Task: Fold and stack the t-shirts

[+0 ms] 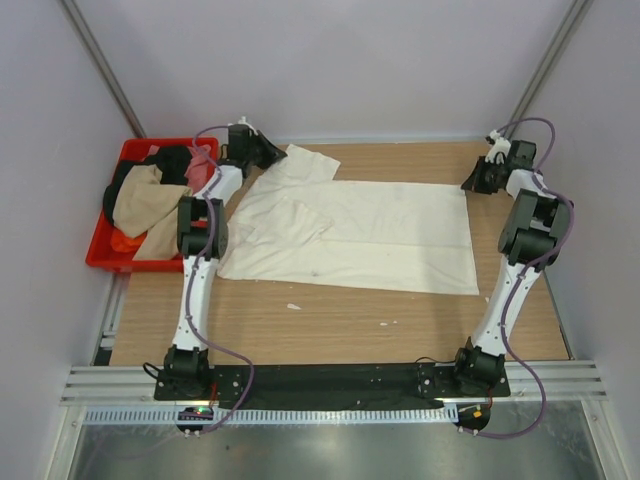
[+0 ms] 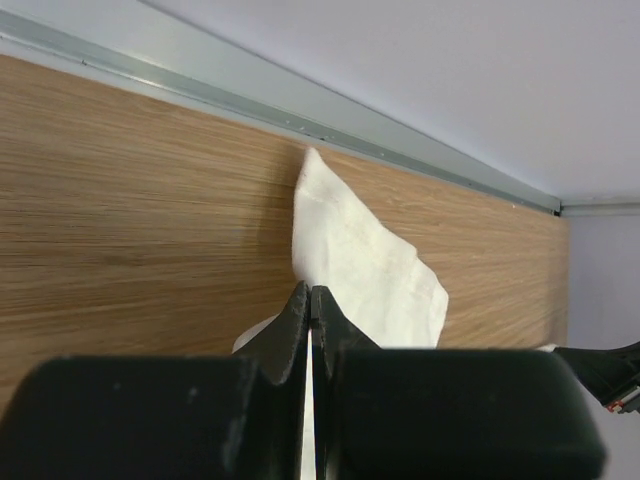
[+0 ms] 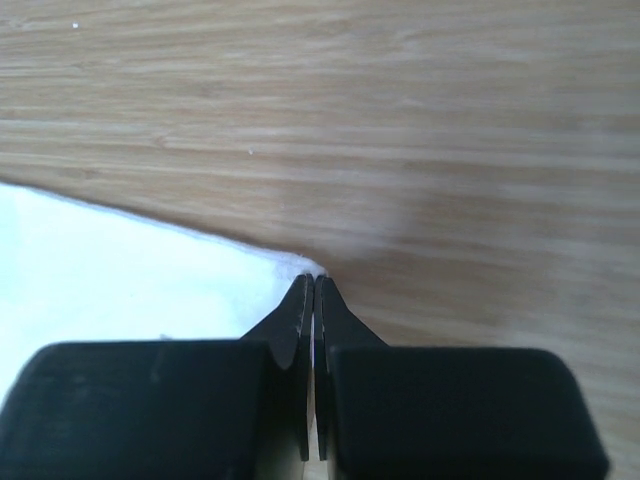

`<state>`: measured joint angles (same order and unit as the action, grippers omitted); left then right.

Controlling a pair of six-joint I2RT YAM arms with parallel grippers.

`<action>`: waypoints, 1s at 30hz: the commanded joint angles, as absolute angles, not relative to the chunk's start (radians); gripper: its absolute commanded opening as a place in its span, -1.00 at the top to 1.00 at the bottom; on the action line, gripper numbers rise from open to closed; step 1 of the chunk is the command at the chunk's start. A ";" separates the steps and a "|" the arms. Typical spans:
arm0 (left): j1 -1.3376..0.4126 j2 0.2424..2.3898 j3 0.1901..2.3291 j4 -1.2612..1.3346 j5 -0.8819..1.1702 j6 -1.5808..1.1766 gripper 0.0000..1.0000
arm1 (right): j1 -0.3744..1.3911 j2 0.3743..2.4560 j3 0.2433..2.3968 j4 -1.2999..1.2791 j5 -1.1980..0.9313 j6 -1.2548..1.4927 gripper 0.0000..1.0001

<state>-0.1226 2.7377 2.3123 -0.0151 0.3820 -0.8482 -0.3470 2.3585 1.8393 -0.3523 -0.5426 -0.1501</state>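
Observation:
A large cream t-shirt lies spread flat across the wooden table, with one sleeve folded in at the left. My left gripper is at its far left edge by the sleeve. In the left wrist view the jaws are shut with white cloth pinched between them, and the sleeve lies beyond the tips. My right gripper is at the shirt's far right corner. In the right wrist view it is shut on the tip of that corner.
A red plastic crate stands at the far left on the table. It holds a tan shirt, a black one and a bit of orange cloth. A metal rail runs along the table's far edge. Walls close in on three sides.

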 commanded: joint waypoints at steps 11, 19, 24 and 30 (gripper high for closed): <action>-0.104 2.465 2.185 0.031 0.417 -0.717 1.00 | -0.345 2.099 1.493 0.150 -0.474 -0.057 0.97; -0.103 2.365 2.044 0.006 0.406 -0.635 1.00 | -0.345 2.028 1.375 0.273 -0.387 -0.003 0.98; -0.101 2.312 1.982 -0.031 0.399 -0.580 1.00 | -0.344 1.973 1.310 0.285 -0.368 0.017 0.98; -0.101 2.226 1.882 -0.074 0.374 -0.532 1.00 | -0.342 1.902 1.238 0.259 -0.296 0.006 0.98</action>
<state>-0.1089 2.3344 1.9152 -0.0612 0.3927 -0.5880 -0.3416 1.9839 1.2568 0.2058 -0.3637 0.0101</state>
